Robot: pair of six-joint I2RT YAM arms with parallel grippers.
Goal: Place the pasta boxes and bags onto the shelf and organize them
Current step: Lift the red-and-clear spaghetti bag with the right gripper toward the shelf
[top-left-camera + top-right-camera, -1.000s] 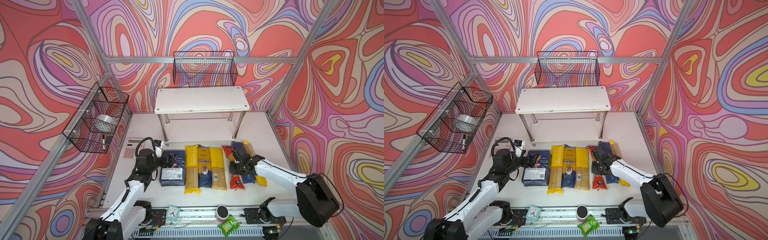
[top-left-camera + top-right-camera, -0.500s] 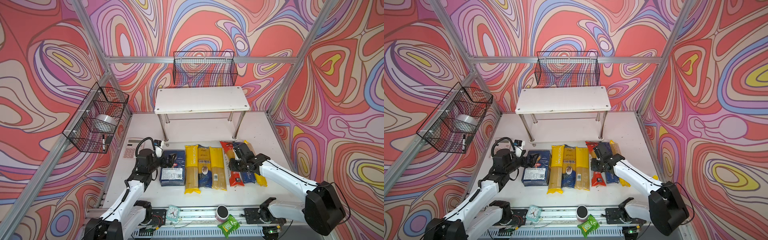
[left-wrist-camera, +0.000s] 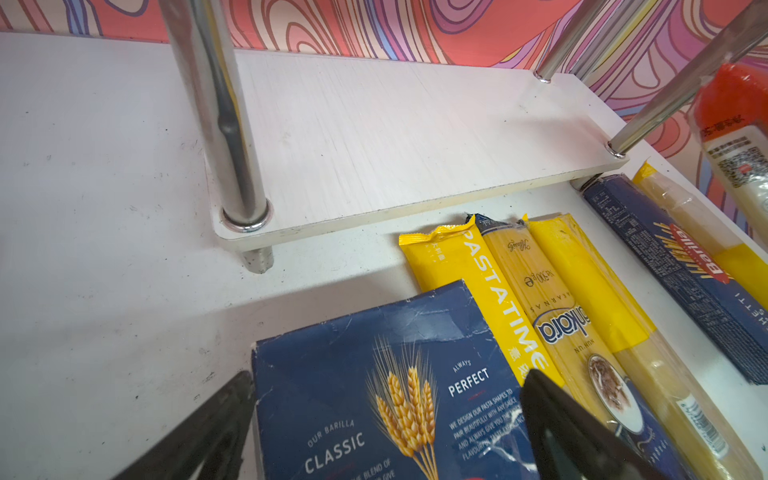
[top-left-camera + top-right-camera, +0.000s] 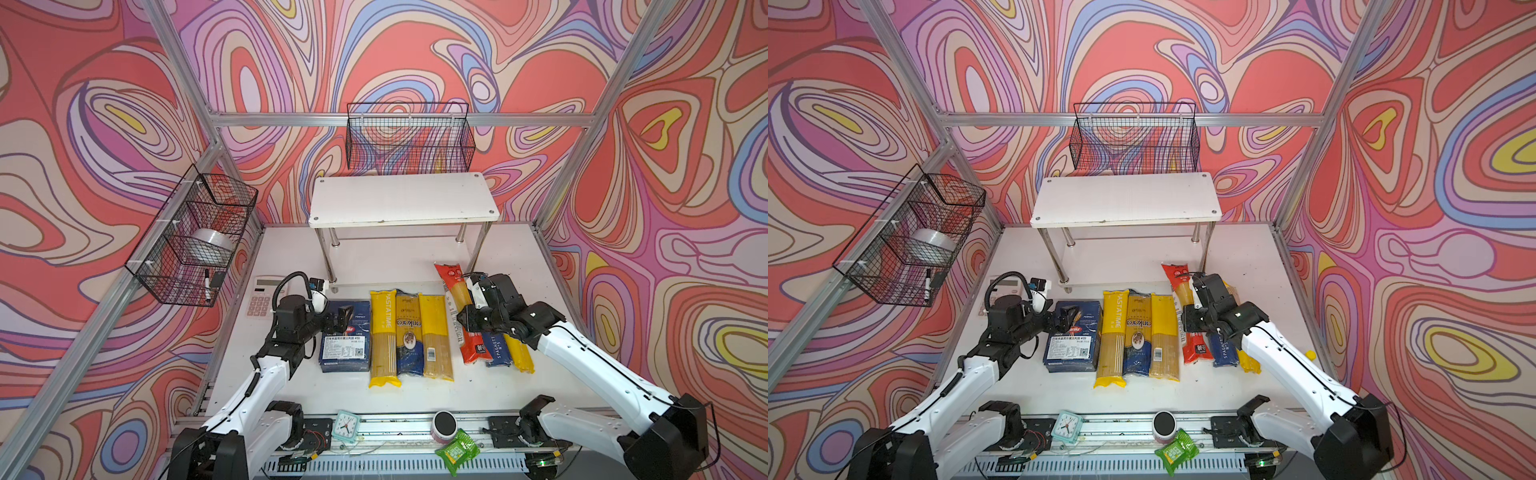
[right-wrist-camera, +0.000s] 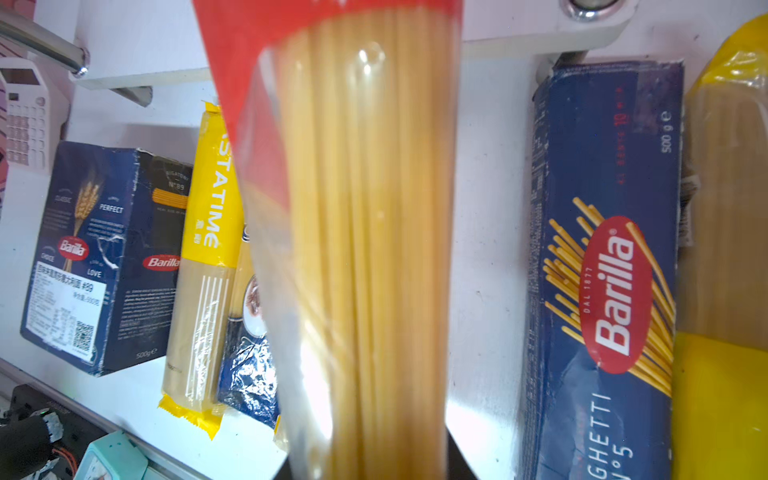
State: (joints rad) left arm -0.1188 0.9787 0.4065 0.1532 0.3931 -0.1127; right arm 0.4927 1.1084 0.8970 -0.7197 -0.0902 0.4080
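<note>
My right gripper [image 4: 467, 320] is shut on the red-and-clear bag [image 4: 451, 286], whose far end points at the shelf's [image 4: 403, 199] front right leg. In the right wrist view that bag [image 5: 365, 249] fills the middle and hides most of the jaws. The long Barilla Spaghetti box [image 4: 496, 347] and a yellow bag [image 4: 521, 353] lie beside it. My left gripper [image 3: 388, 376] is open. One finger [image 3: 552, 415] stands over the far end of the navy Barilla box [image 3: 374, 395], the other off its edge. Yellow PASTA TIME [image 4: 384, 336], blue-gold [image 4: 409, 340] and yellow-and-clear [image 4: 434, 336] bags lie side by side mid-table.
The shelf's lower board [image 3: 395, 137] sits just beyond the packs. A white calculator [image 4: 262, 297] lies at the left. Black wire baskets hang on the back wall [image 4: 409, 137] and the left wall [image 4: 195, 237]. A clock [image 4: 345, 426], a small jar [image 4: 444, 424] and a green packet [image 4: 457, 451] sit on the front rail.
My right gripper has closed on the red-and-clear bag and lifted it nearly straight up above its place in the row. The left arm has not moved.
</note>
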